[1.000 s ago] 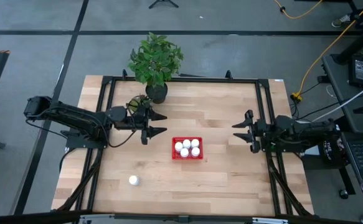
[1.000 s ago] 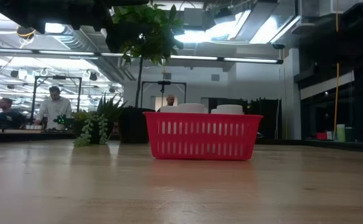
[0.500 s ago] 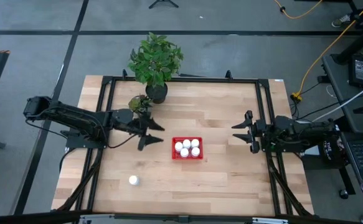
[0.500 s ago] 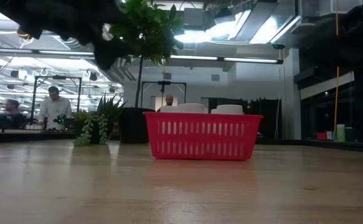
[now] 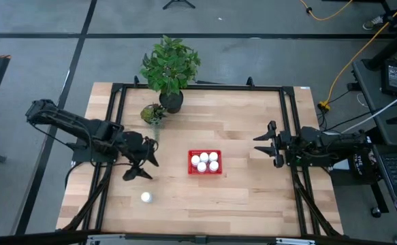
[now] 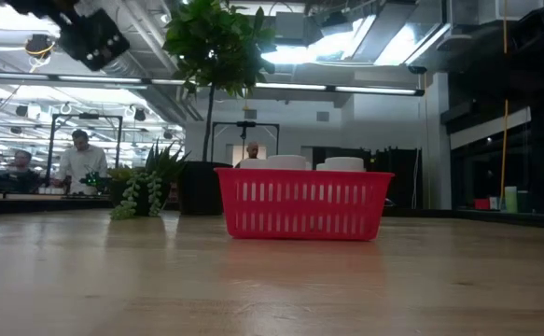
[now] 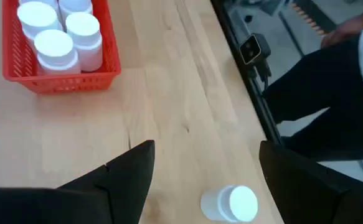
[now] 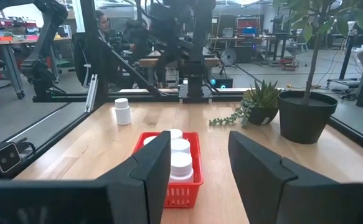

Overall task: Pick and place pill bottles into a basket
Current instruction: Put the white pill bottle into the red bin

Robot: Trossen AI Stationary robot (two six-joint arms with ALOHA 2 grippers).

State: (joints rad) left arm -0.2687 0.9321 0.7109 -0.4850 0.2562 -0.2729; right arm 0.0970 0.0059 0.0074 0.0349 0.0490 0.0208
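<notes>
- The table [image 5: 252, 197] is a pale wooden top, and both arms reach in over it from opposite sides, so each one can serve its own half.
- The tall plant [image 5: 170, 64] in a black pot and the small succulent [image 5: 151, 113] stand at the far edge, behind the left gripper; I judge they are only decoration, placed out of the working path.
- The basket [image 5: 205, 171] sits near the middle of the table, between the two grippers, so either arm can reach it. Five pill bottles [image 5: 204, 161] stand upright inside it, packed close together with caps up.
- The left gripper [image 5: 139, 167] hangs above the table beside the basket, its fingers spread wide and empty. In the left wrist view the last bottle [image 7: 231, 203] lies just ahead of the two fingers, so I judge the wide opening is there to take it.
- The right gripper [image 5: 265, 144] waits at the other side of the basket, with fingers parted and nothing between them.
- The last bottle stands alone on the bare wood, near the left gripper and well apart from the basket; it is the only one not yet placed.
</notes>
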